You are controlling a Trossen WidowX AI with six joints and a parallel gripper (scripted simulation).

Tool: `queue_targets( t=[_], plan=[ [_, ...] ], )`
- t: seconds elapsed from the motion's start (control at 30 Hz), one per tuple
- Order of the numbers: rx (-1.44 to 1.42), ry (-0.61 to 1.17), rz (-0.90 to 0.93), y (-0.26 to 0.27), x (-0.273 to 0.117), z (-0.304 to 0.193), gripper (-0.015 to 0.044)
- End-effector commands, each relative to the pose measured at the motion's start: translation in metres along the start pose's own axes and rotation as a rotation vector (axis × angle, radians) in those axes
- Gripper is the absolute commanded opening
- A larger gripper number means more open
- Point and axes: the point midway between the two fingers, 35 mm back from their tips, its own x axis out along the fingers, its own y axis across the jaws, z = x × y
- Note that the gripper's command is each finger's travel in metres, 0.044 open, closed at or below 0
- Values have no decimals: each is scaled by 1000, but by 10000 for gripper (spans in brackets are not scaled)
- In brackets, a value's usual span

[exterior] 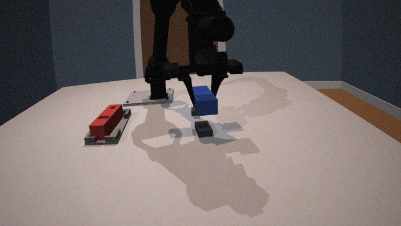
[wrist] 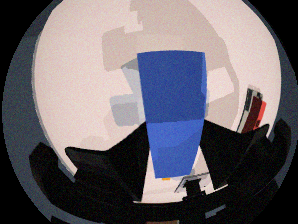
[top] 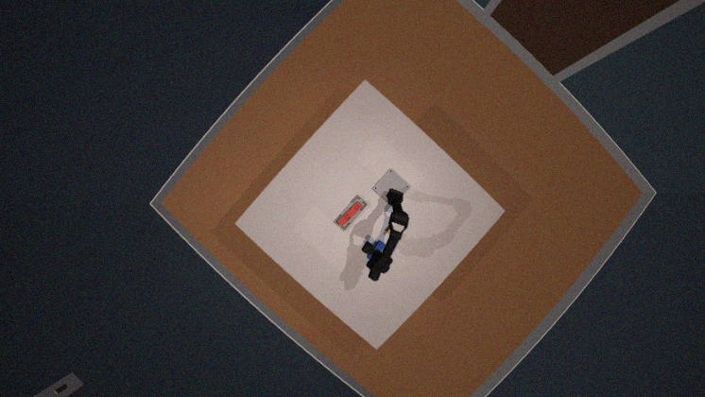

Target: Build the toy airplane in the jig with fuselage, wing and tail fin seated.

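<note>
The red fuselage (top: 348, 215) (exterior: 98, 131) (wrist: 253, 117) sits in the grey cradle (exterior: 113, 136), with two openings in its top. My gripper (exterior: 204, 98) (wrist: 172, 121) is shut on the blue wing (top: 379, 246) (exterior: 207, 108) (wrist: 172, 87) and holds it above the table, over a small dark holder (exterior: 203, 131). The wing's tab is not visible. The yellow tail fin (top: 387, 231) (wrist: 165, 179) is behind the wing; in the exterior view it is mostly hidden by a finger and the wing, with a dark base below it.
The arm's grey base plate (top: 389, 179) (exterior: 137, 98) is at the back, behind the fuselage and cradle. The arm and gripper cast broad shadows over the white table top (top: 316, 256) (exterior: 70, 179).
</note>
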Motion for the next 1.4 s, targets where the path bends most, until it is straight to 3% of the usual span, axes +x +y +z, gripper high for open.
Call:
queue_targets(
  t=[0.0, 0.63, 1.37],
  plan=[
    [5, -13, 4, 0, -14, 1, 0],
    [4, -13, 6, -2, -72, -6, 0],
    [-307, -14, -3, -65, -62, 1, 0]
  ],
)
